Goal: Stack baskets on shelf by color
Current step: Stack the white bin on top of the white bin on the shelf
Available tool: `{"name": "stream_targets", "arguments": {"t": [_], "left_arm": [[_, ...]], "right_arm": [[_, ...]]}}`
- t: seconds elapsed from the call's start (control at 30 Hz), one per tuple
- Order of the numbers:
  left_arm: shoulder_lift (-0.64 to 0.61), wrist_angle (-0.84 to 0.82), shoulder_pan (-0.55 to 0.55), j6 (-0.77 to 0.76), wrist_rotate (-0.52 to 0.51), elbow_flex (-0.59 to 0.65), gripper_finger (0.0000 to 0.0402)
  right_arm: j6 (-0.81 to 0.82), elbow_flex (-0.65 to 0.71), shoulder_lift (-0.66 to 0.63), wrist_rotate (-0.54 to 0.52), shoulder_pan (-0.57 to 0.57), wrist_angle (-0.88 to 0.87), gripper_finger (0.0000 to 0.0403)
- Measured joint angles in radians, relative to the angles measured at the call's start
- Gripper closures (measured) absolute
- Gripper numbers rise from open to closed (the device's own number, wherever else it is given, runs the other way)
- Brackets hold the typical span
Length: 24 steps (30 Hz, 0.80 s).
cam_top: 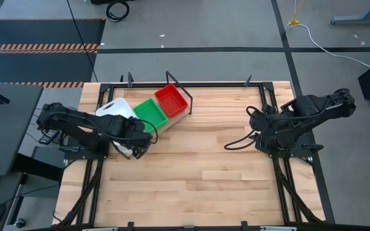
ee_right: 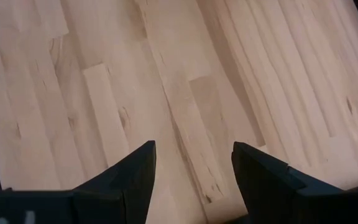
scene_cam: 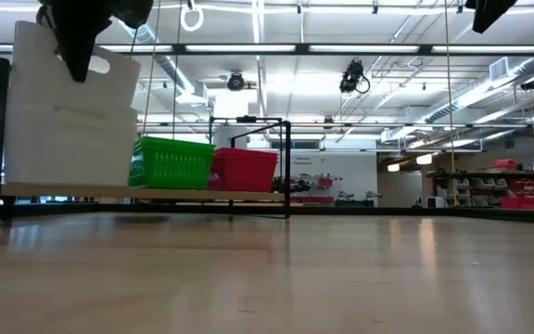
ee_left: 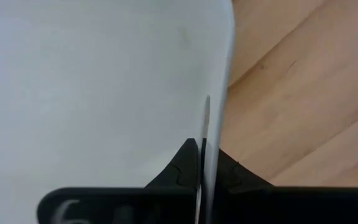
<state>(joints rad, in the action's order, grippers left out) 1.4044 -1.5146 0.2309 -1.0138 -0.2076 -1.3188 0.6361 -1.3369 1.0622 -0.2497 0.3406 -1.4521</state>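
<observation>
Left gripper [ee_left: 202,171] pinches white basket [ee_left: 92,87], seemingly.

Pinched between the closed dark fingers [ee_left: 188,163] of the left gripper [ee_left: 205,163]: thin, smooth white plastic, matt with a faint sheen, the wall of a white basket [ee_left: 92,87]. Just beyond that basket on the shelf [scene_cam: 193,196], green plastic mesh [scene_cam: 172,162] and smooth red plastic, both slightly glossy. Pale wood for the shelf plank, thin black metal wire at its end [scene_cam: 288,167]. Beneath the parted fingers of the right gripper [ee_right: 193,177], a tabletop [ee_right: 185,81] of light jointed wood strips, smooth, satin, with visible grain and small knots. Matt black plastic on those fingers [ee_right: 263,177].
</observation>
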Motion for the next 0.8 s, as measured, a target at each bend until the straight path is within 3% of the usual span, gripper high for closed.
{"name": "stream_targets", "arguments": {"t": [0.27,0.8], "left_arm": [[0.000,0.076,-0.043,0.005,0.079,0.069,0.0395],[0.000,0.178,-0.056,0.106,0.073,0.082,0.0388]], "right_arm": [[0.000,0.000,0.000,0.000,0.000,0.000,0.0187],[0.000,0.000,0.000,0.009,0.000,-0.001,0.0187]]}}
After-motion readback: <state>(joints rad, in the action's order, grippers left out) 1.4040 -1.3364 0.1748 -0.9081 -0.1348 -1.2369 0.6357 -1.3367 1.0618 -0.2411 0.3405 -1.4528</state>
